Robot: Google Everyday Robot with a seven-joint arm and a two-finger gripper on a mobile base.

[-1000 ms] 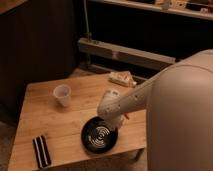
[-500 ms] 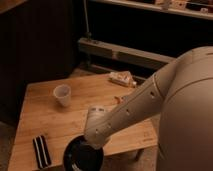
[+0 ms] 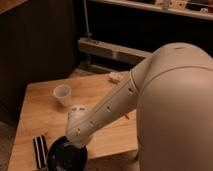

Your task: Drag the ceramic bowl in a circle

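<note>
Dim room, wooden bench [image 3: 42,107]. Ceramic bowl [image 3: 67,155] at near front edge, beside black striped object [image 3: 40,150]. End effector [image 3: 76,142] down at bowl's rim; finger state indiscernible. Plastic cup [image 3: 62,95] farther back.

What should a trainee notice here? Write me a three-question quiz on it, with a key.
1. True or false: the ceramic bowl sits at the table's far edge.
2. Fill in: the gripper is down at the ___.
3. What stands farther back on the table than the bowl? A. white cup B. bottle C. spoon

Key: 1 false, it is at the near edge; 2 bowl; 3 A.
</note>
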